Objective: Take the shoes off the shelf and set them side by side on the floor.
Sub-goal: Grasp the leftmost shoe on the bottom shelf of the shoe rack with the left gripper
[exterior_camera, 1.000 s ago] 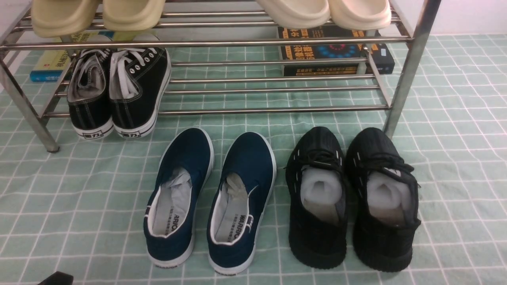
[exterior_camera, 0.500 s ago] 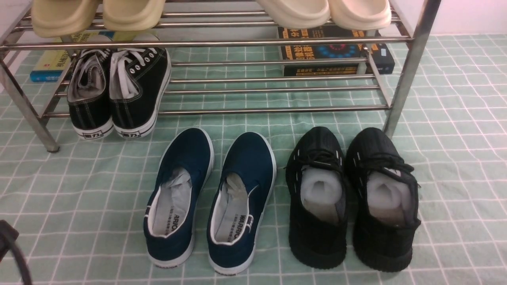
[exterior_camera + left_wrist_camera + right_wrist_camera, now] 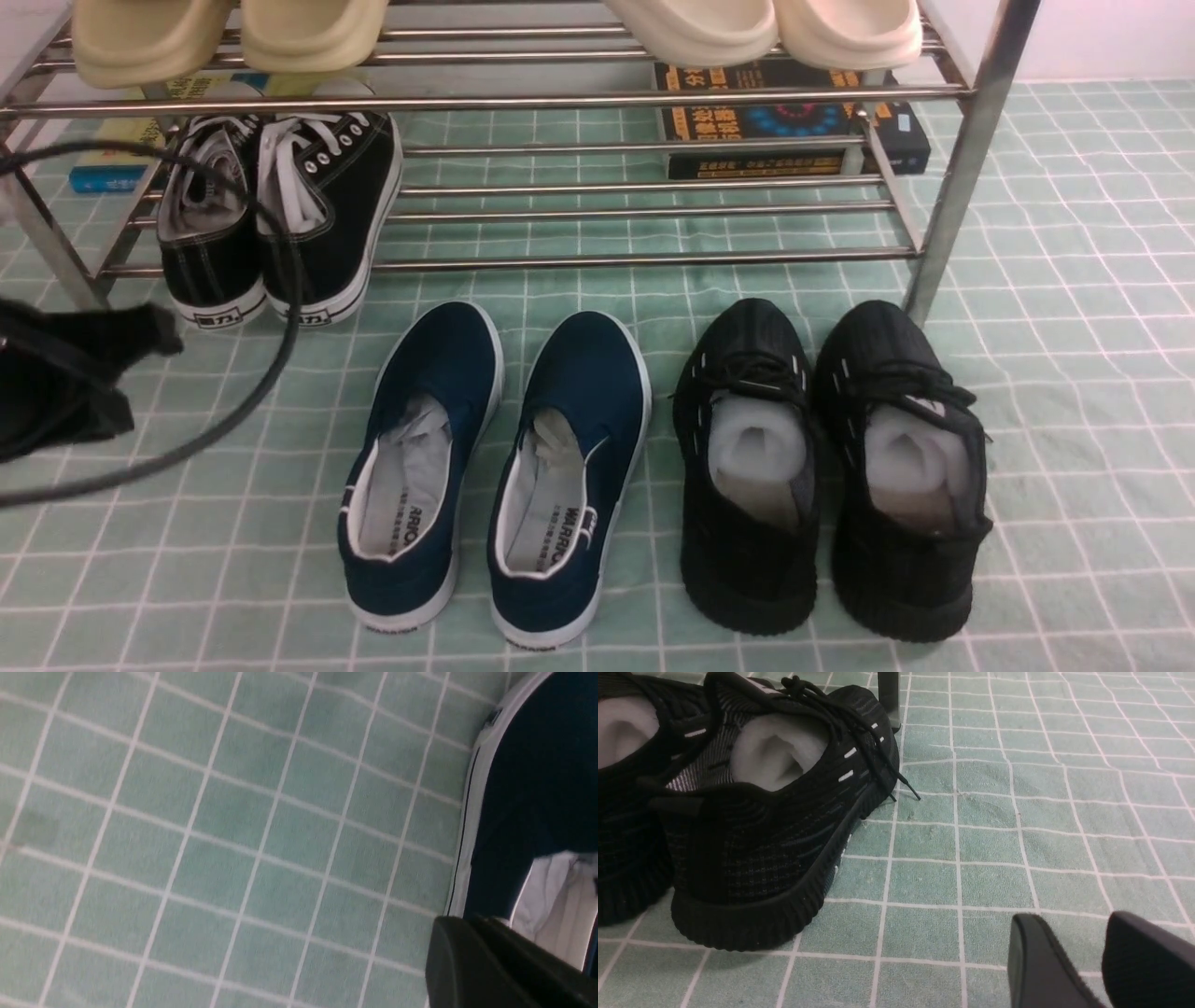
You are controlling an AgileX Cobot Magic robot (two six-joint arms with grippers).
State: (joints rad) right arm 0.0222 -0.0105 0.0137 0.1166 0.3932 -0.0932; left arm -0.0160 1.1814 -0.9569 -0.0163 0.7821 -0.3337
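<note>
Your shoes (image 3: 280,215), the black canvas pair with white laces, sit on the lower tier of the shelf (image 3: 653,261) at its left end. They are pressed side by side, heels toward you, and the white heel rims hang over the front tube. Neither one is down on the floor (image 3: 187,560). Your left gripper (image 3: 149,331) shows as a dark blur at the left edge of the front view. Its tip is near the heel of the left shoe, and you cannot tell whether it touches. It holds nothing you can see, and its jaws are nearly closed. Its wrist camera looks at bare grid cloth and the white-edged side of one navy slip-on. A black cable (image 3: 280,308) loops from that arm across the front of the canvas pair. Your right gripper (image 3: 1076,919) hovers low over the cloth, fingers apart and empty, beside the right-hand black knit sneaker. On the floor before the shelf the navy slip-ons (image 3: 579,373) stand left of the black knit sneakers (image 3: 747,560), both pairs with heels toward you. Beige slippers (image 3: 233,33) and cream slippers (image 3: 766,28) rest on the upper tier. A dark book (image 3: 794,121) lies behind the rack.
</note>
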